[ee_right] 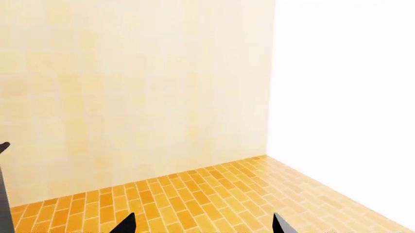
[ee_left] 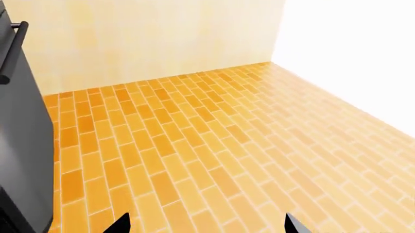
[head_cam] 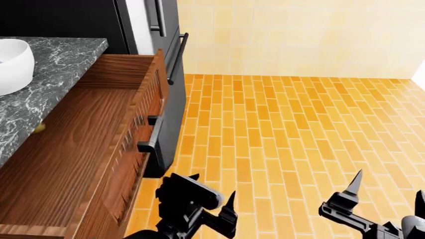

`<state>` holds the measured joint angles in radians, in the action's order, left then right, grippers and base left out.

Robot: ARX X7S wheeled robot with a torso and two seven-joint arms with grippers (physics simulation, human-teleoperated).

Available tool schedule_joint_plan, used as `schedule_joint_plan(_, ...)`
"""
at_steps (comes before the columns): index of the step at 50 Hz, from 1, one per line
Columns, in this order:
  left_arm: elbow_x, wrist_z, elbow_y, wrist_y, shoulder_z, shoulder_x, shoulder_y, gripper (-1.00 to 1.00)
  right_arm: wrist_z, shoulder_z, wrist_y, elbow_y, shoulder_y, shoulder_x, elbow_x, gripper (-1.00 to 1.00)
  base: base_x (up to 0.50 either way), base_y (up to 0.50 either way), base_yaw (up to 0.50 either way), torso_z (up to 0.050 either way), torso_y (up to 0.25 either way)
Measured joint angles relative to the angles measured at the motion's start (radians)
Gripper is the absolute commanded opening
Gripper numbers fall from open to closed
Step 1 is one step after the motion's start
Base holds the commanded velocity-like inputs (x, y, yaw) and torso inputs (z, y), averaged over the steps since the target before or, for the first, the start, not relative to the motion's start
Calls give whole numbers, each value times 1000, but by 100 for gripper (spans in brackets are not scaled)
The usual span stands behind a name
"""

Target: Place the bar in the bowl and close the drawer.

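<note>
Looking at both arms parked low over the brick floor (head_cam: 299, 139), left pincer (head_cam: 212, 199) and right pincer (head_cam: 385, 199) spread apart, holding nothing. Drawer (head_cam: 79, 164) hangs wide open beside the desk (head_cam: 47, 84), bowl (head_cam: 13, 64) sits on top. Can't spot the bar anywhere. Risk: shoving the drawer closed first would probably trap the bar inside.

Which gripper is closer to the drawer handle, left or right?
The left gripper, low in the head view just below and beside the open drawer's dark handle. The right gripper hangs farther out over the orange tile floor.
</note>
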<state>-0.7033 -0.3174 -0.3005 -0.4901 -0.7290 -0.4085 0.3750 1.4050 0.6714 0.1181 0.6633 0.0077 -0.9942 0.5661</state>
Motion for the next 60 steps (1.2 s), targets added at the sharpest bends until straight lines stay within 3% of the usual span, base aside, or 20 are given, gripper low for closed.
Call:
schedule_joint_plan(31, -23, -75, 85, 4, 39, 32, -37, 100, -38, -10, -5, -21, 1, 22, 14, 100, 0, 0, 0, 0, 0)
schedule_joint_plan(60, -11, -101, 99, 13, 54, 8, -40, 100, -72, -13, -20, -48, 15, 56, 22, 100, 0, 0, 0, 0, 0)
